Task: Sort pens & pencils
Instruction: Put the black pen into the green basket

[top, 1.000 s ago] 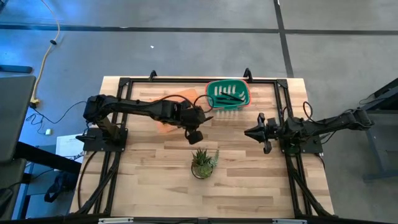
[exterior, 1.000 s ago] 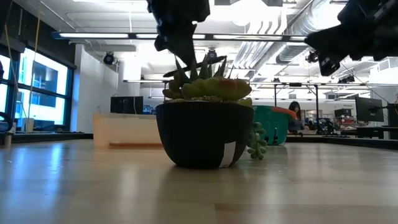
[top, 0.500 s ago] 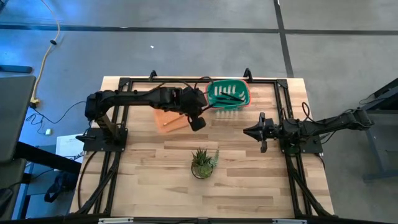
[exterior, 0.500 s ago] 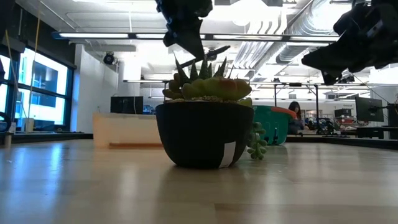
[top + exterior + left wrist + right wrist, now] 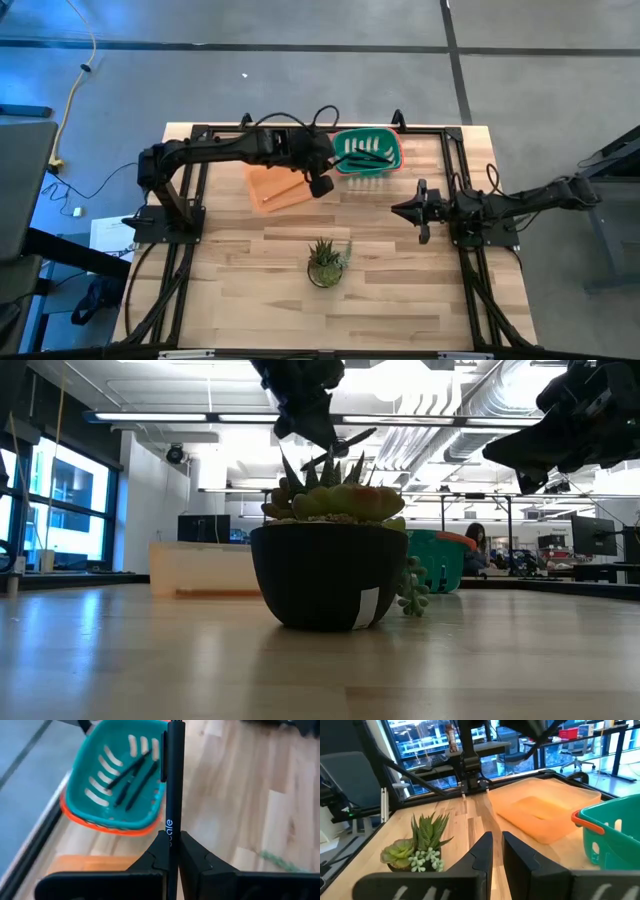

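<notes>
A green basket stands at the table's far edge, with dark pens lying on its floor. Left of it lies an orange tray with one tan pencil flat in it. My left gripper hovers between tray and basket, just short of the basket's near left corner, shut on a black pen. In the low view that pen juts out aslant below the gripper. My right gripper waits at the table's right, shut and holding nothing. My left gripper pinches the black pen between its two fingers, on the barrel by the blue lettering. The pen lies crosswise to the fingers, its clip end pointing at the basket. It is held clear of the table, slanting upward toward its clip end.
A potted succulent stands near the middle of the table's near half and fills the centre of the low view. A black frame runs around the table's edges. Bare wood lies between plant and tray.
My left gripper has swung toward the table's far edge, from near the orange tray's right end toward the green basket, rising a little and staying shut on the black pen. The pen has travelled with it, clear of the table. The orange tray has come out from under the arm.
</notes>
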Tool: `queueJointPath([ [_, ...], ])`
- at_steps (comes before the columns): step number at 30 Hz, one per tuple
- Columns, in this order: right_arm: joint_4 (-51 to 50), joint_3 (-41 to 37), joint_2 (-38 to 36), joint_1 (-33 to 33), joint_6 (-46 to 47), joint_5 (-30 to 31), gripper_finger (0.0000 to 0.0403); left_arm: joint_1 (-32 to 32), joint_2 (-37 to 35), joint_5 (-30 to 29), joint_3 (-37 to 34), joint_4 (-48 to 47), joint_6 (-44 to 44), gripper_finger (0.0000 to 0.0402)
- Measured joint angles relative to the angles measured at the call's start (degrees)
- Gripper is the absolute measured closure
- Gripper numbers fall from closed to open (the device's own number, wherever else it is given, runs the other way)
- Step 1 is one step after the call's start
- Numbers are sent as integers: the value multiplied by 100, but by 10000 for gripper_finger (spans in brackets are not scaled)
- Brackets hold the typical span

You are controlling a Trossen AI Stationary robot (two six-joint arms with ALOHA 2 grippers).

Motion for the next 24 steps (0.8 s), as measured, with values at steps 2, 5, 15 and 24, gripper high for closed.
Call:
queueJointPath([
  [2,0,0,0,-105,9,-210,371,104,0,-5,0,96,59,399],
  [5,-2,0,0,-288,24,-569,371,270,0,27,0,225,67,399],
  [15,-36,0,2,-880,303,-1668,371,593,101,293,-2,696,226,399],
  [24,-54,0,0,-1152,322,-1868,371,637,981,588,964,574,552,399],
])
